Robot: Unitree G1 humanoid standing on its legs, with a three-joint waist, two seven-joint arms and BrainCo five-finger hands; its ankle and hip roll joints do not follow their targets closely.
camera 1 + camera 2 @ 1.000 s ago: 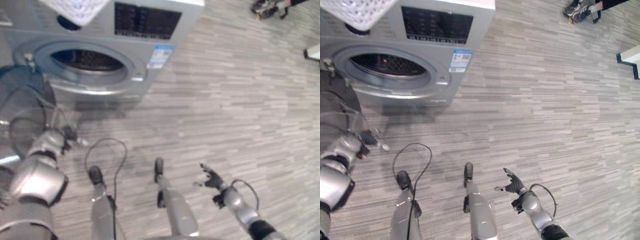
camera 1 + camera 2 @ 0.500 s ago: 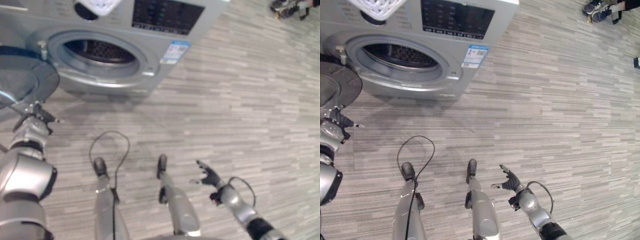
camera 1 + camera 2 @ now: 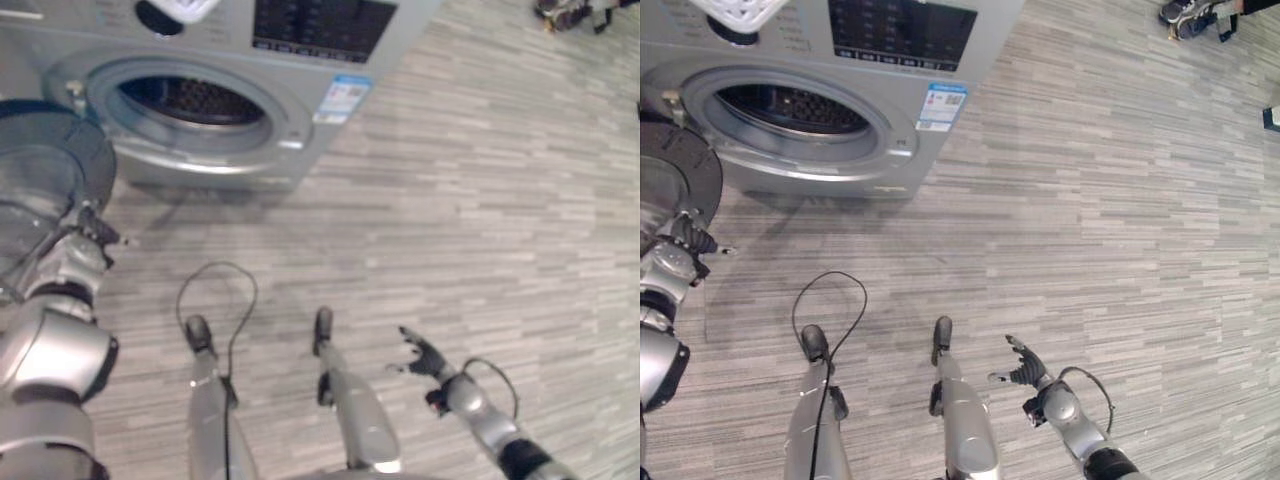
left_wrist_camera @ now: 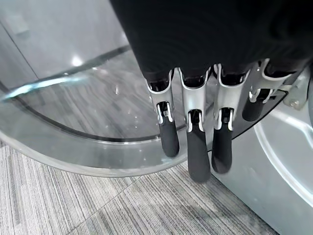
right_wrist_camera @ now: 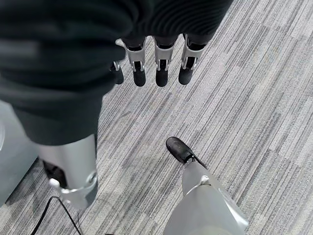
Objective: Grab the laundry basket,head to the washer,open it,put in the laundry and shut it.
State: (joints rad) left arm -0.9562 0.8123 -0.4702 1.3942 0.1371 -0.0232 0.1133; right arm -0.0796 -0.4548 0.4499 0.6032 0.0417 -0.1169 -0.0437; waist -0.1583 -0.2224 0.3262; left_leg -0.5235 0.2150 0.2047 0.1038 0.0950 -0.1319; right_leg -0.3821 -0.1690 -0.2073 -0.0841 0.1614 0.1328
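The grey washer (image 3: 300,60) stands at the upper left with its round drum opening (image 3: 190,100) uncovered. Its glass door (image 3: 50,170) is swung wide to the left. A white perforated laundry basket (image 3: 735,10) rests on top of the washer, mostly cut off by the picture's edge. My left hand (image 3: 90,240) is by the door's lower rim, and its straight fingers (image 4: 193,147) lie over the glass (image 4: 73,112) without curling round anything. Low on the right, my right hand (image 3: 425,355) hangs open over the floor, its fingers (image 5: 161,68) holding nothing.
Grey striped plank floor (image 3: 1120,220) stretches to the right of the washer. A person's shoes (image 3: 1190,15) show at the far upper right, and a white object's corner (image 3: 1274,118) pokes in at the right edge.
The view has swung, so the washer sits differently in the picture. The door now stands still and wide open, with my left hand at its rim. The right hand keeps its pose.
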